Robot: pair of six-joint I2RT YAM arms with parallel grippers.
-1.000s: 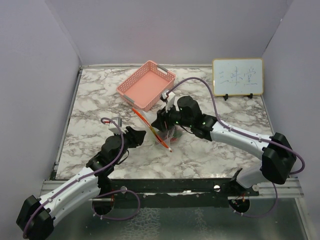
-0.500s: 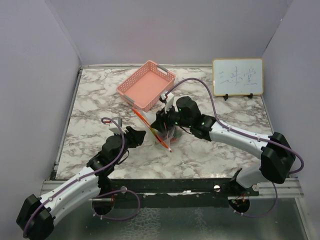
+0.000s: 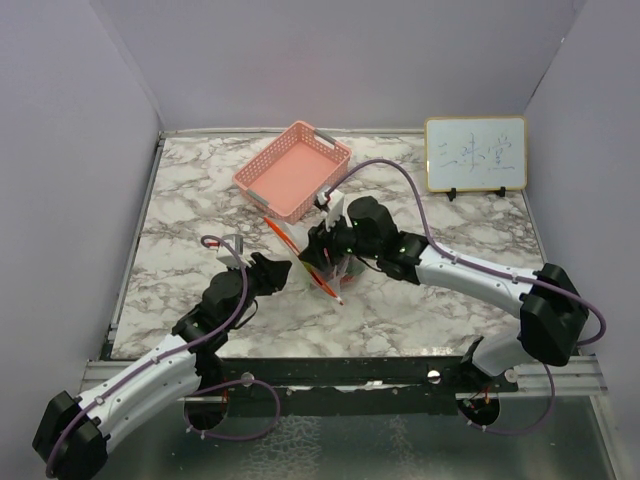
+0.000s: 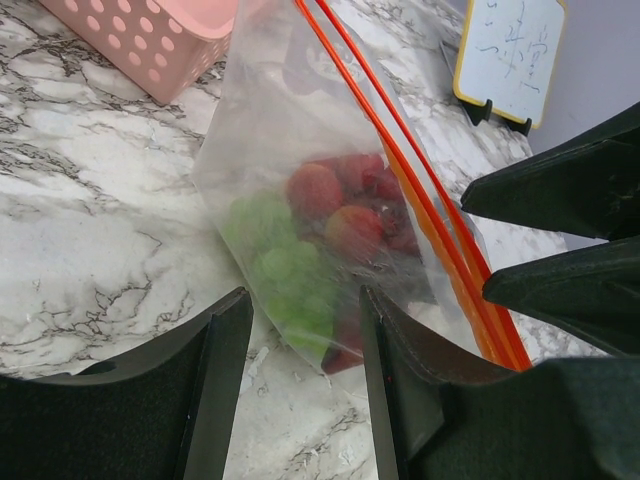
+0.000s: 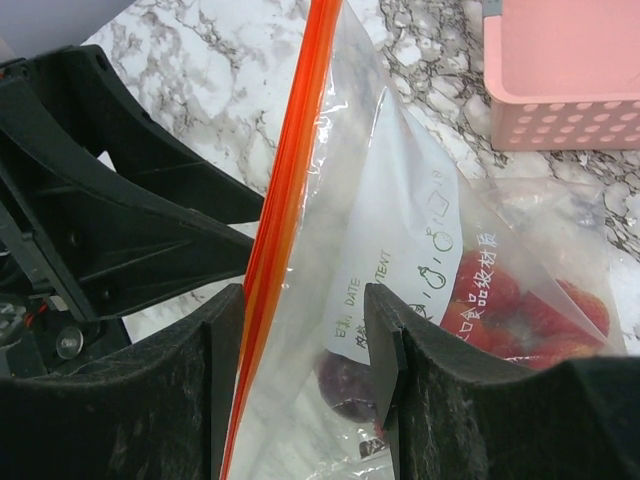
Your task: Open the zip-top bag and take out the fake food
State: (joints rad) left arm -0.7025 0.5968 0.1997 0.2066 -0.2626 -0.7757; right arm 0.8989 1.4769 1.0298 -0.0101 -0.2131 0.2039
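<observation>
Straddles the zip-top bag (image 4: pixel 290 160) from two sides, the bag on edge and tilted between both tools.

With the left gripper (image 4: pixel 303 297), fingers part-way apart, flanks the bag's lower bulge. Cannot tell whether pinching the film or merely bracketing it. Just ahead of those fingertips, inside the clear plastic: the fake food (image 4: pixel 335 215), with glossy red pieces farther from the tips and green grape-like clusters nearer them, all bunched low in the bag above the marble table (image 4: pixel 90 230).

With the right gripper (image 5: pixel 303 292), likewise half spread, brackets the bag near its mouth. Between its fingers: the red-orange zip strip (image 5: pixel 292 150), running up and away from the tips, close against the inner face of the finger on the left of that view. Again cannot tell whether clamped or loose. Cannot tell whether the strip is sealed.

Beyond the right gripper's tips and off to their right: a pink mesh basket (image 5: pixel 560 125). Far ahead of the left gripper's tips, to their right: a small whiteboard (image 4: pixel 510 50), propped upright.
</observation>
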